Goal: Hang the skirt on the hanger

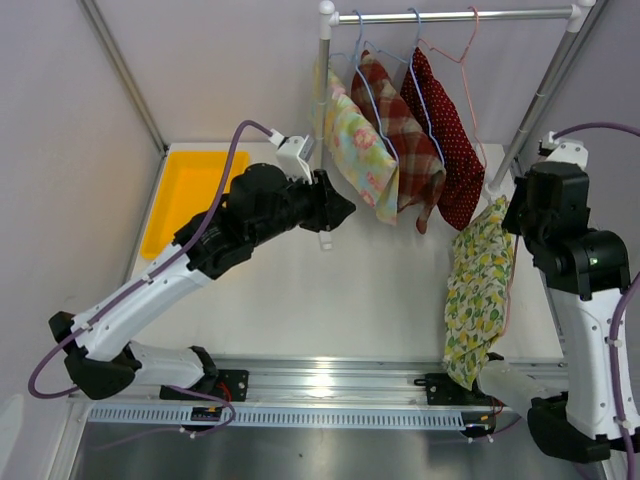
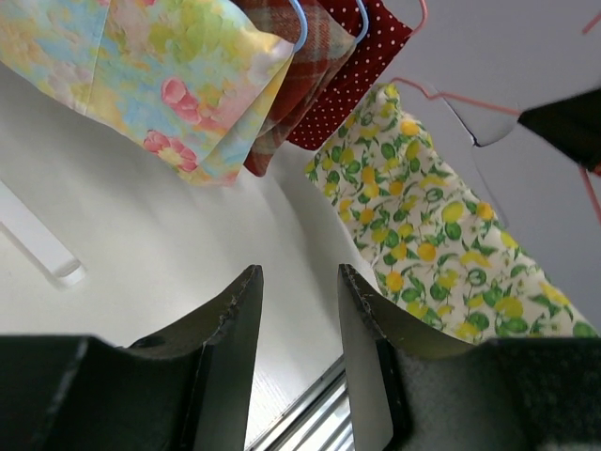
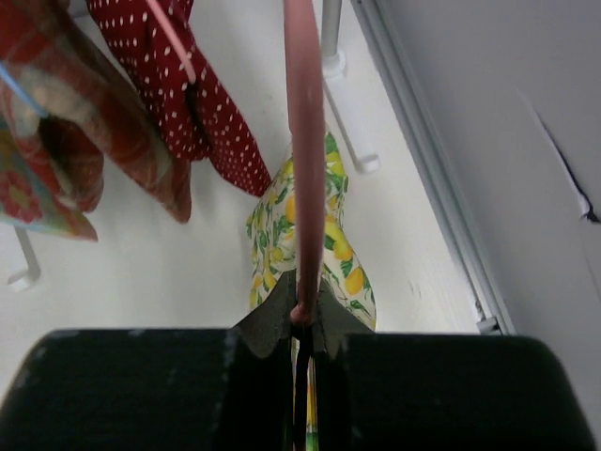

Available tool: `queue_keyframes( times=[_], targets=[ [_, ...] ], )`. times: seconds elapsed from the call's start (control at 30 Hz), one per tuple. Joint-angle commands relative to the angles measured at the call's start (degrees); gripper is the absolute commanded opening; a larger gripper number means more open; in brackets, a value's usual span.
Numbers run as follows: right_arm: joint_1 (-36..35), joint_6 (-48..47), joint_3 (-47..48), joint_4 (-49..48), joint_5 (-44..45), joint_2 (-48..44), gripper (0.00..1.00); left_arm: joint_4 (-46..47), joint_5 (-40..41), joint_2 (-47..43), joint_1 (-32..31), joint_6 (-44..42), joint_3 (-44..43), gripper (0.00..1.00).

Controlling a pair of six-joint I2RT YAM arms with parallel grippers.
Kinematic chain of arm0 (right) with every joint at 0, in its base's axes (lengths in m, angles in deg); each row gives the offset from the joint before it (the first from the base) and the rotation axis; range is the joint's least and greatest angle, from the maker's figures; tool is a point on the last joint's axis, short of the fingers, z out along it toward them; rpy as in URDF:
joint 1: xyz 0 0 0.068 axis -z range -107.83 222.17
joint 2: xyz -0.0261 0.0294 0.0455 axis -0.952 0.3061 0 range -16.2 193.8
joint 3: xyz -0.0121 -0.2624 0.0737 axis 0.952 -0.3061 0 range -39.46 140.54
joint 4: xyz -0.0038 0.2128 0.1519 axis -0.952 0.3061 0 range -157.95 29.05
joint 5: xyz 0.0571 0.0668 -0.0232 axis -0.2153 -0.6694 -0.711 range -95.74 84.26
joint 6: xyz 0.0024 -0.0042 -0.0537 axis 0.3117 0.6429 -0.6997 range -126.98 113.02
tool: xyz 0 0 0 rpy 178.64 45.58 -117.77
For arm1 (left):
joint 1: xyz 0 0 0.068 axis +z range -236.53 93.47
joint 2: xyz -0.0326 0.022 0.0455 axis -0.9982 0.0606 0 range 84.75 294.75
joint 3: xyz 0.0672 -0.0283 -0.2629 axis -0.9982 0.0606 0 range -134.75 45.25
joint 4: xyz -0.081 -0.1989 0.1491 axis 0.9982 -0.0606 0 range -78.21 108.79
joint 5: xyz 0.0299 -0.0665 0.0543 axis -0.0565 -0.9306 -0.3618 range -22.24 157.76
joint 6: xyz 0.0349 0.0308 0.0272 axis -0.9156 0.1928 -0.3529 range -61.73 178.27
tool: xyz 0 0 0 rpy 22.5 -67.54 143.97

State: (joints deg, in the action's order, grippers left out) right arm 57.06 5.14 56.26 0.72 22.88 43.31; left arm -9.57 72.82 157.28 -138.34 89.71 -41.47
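The lemon-print skirt (image 1: 478,290) hangs from a pink hanger (image 3: 305,141) at the table's right side. My right gripper (image 3: 302,315) is shut on that hanger's wire and holds it in the air below the rail's right end. The skirt drapes under the fingers (image 3: 338,254). In the top view the right gripper (image 1: 512,215) sits at the skirt's top. My left gripper (image 1: 345,210) is open and empty, below the hung floral skirt. In its wrist view its fingers (image 2: 299,282) point toward the lemon skirt (image 2: 441,235) and its hanger (image 2: 451,99), well apart from them.
A clothes rail (image 1: 450,15) on white posts (image 1: 323,100) carries a floral skirt (image 1: 360,150), a plaid skirt (image 1: 405,140) and a red polka-dot skirt (image 1: 450,150) on hangers. Another pink hanger (image 1: 462,55) holds the polka-dot skirt. A yellow tray (image 1: 190,195) lies back left.
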Motion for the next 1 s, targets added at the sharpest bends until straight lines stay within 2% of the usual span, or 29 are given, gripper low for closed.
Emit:
queue_keyframes(
  times=[0.0,0.2,0.27,0.37,0.5,0.63,0.87,0.97],
  targets=[
    [8.75,-7.72,0.96,-11.26,-14.88,0.52,0.0,1.99,-2.86,-3.27,0.75,-0.94,1.54,0.43],
    [20.11,-7.12,4.81,-19.88,-34.83,5.53,0.0,2.78,-4.62,-7.92,0.84,-0.68,7.35,0.43],
    [26.43,-5.8,6.66,-22.42,-41.16,7.63,0.0,2.87,-6.28,-9.07,0.84,-0.77,9.53,0.43],
    [31.54,-3.42,11.49,-24.19,-47.07,11.67,0.0,2.96,-7.6,-11.27,0.84,-0.86,12.09,0.43],
    [32.08,-3.68,19.58,-22.17,-50.85,16.86,0.0,2.7,-9.1,-13.2,0.84,-1.21,14.38,0.43],
    [32.08,-3.5,20.64,-23.57,-55.07,17.84,0.0,2.78,-9.72,-14.08,0.84,-1.82,15.44,0.43],
    [31.38,-3.86,27.23,-21.12,-55.78,22.05,0.0,2.35,-11.65,-14.26,0.84,-2.52,15.09,0.43],
    [26.99,-5.96,28.82,-19.97,-52.28,22.41,0.0,1.29,-11.21,-14.35,0.84,-3.49,14.47,0.43]
  ],
)
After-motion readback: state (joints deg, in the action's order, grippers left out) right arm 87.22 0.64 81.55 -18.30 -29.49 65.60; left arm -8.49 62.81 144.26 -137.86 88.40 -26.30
